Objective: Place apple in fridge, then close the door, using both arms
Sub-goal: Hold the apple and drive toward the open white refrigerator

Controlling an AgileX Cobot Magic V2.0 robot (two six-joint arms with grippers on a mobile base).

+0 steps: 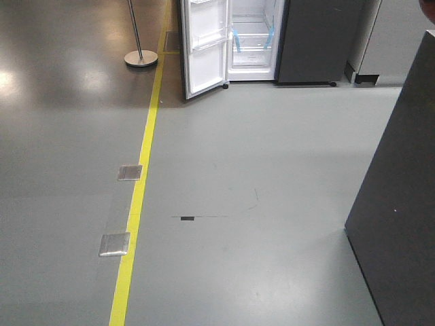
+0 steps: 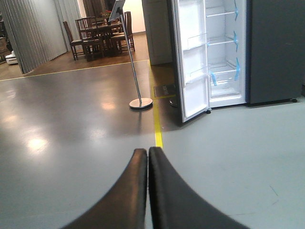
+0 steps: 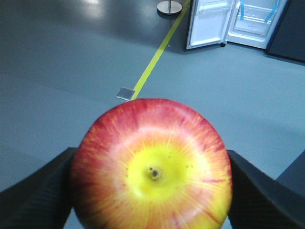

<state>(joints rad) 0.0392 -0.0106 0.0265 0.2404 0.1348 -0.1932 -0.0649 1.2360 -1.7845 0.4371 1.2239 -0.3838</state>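
Pinching the apple (image 3: 152, 157) between its jaws, the right tool (image 3: 151, 198) has the pickup done. The left tool (image 2: 147, 155) is pressed together and holds nothing. The fridge (image 3: 255, 21) stands well ahead of both tools across open floor (image 3: 71, 57), its door (image 3: 209, 24) swung wide. By my judgement, the approach, placing the apple inside and shutting the door all remain.

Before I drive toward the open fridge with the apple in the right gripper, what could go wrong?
The glossy red-and-yellow apple is held only at its sides by the right gripper; a jolt while driving might loosen it. The tall dark grey slab fills the right foreground and could be clipped. The white-lined door juts out, narrowing the way into the fridge.
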